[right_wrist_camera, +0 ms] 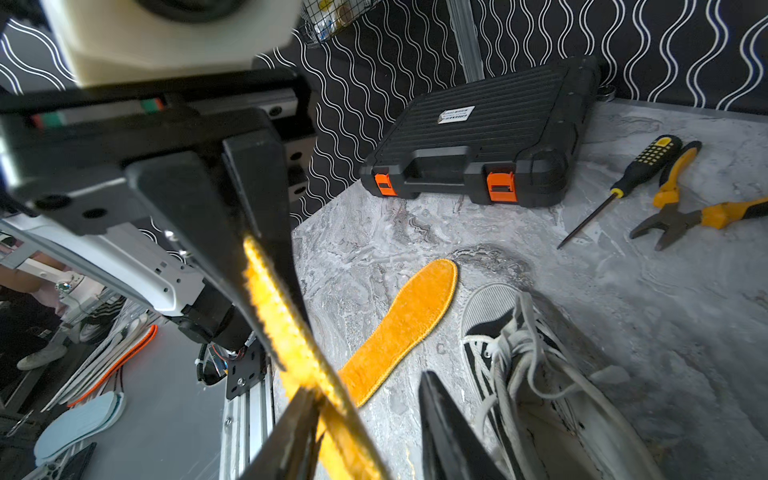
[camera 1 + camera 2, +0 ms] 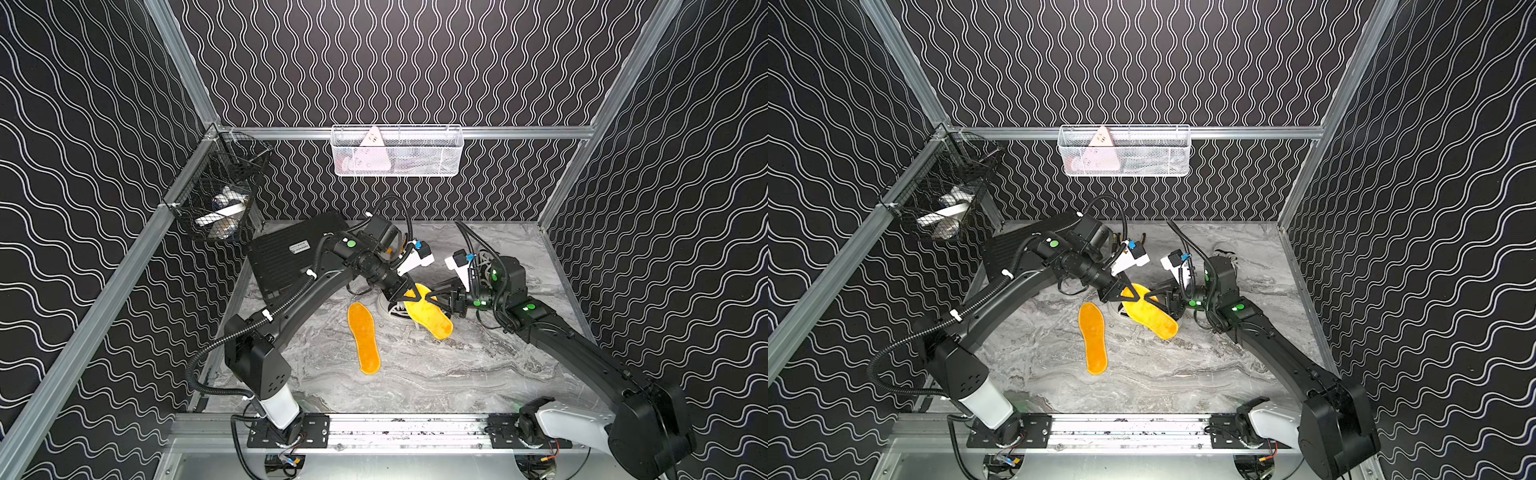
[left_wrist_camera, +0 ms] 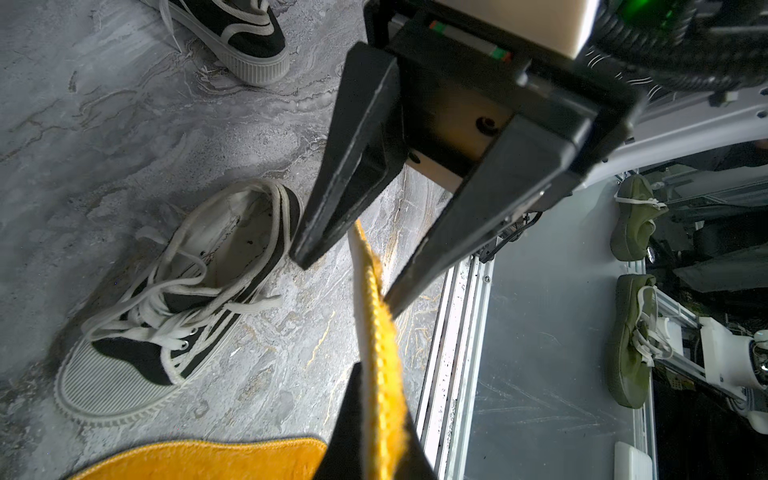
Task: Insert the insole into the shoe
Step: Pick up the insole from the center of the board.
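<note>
Pinching one end of the light, seemingly floppy insole (image 2: 428, 319), left gripper (image 2: 419, 299) is clenched; right gripper (image 3: 348, 283) straddles it, unclosed.

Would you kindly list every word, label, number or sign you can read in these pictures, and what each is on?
White label on the black case: printed lines, too blurred to read.
Pink card in the white basket: dark marks, too small to read.
I see no other text.

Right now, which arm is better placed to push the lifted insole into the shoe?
Left, probably: the left gripper clamps the lifted insole close to the shoe; the right gripper merely straddles it, jaws apart.
</note>
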